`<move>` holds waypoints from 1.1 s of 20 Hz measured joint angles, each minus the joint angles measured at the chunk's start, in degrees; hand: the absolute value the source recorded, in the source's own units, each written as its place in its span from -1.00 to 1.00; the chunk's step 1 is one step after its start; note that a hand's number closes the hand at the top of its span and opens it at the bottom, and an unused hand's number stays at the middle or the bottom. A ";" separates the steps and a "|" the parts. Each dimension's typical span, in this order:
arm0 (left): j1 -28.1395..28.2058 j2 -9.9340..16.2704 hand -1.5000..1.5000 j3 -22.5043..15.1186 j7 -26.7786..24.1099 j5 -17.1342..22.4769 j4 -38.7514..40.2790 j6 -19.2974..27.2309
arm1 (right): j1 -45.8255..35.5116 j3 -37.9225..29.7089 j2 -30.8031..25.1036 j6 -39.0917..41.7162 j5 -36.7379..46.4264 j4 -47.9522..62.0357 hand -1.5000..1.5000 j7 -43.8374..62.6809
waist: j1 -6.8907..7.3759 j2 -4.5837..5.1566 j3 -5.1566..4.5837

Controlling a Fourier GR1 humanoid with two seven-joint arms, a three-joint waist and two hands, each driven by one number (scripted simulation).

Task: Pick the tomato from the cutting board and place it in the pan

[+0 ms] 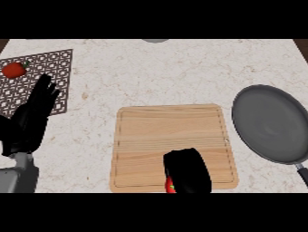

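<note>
My right hand (pixel 187 170) lies over the near edge of the wooden cutting board (pixel 173 131), fingers curled down. A sliver of the red tomato (pixel 170 186) with a green bit shows at the hand's lower left; the hand hides the rest of it. The grey pan (pixel 274 123) sits to the right of the board, its black handle pointing toward the near right. My left hand (pixel 33 115) stands open at the left, fingers up, resting over the counter.
A brown patterned mat (pixel 46 74) lies at the far left with a red pepper-like vegetable (pixel 13 70) on its far corner. A grey object (pixel 155 40) peeks in at the counter's far edge.
</note>
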 measured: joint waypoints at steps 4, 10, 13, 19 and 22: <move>0.16 -0.59 0.00 -0.54 0.16 -0.85 -0.09 0.69 | 1.54 3.29 -4.94 -0.59 6.81 -11.83 1.00 2.04 | -0.30 -0.13 0.01; 0.60 -0.67 0.00 -0.38 -0.63 -1.08 0.24 0.47 | -1.01 4.09 -9.49 3.46 16.50 -29.17 1.00 6.59 | -0.29 -0.19 -0.02; -0.46 -0.55 0.00 -0.15 -0.02 -1.05 0.30 0.42 | -1.35 3.56 -9.79 8.13 18.83 -37.32 1.00 7.71 | -0.03 -0.05 -0.02; -0.91 -0.15 0.00 0.55 0.54 -0.51 0.10 -0.71 | -2.73 -3.36 -6.25 13.80 19.53 -41.63 1.00 6.52 | 0.55 0.21 0.00; -0.39 -0.38 0.00 0.51 0.55 -0.56 -0.51 -0.88 | -3.17 -10.88 -5.96 14.96 19.29 -41.68 1.00 4.66 | 0.73 0.31 0.02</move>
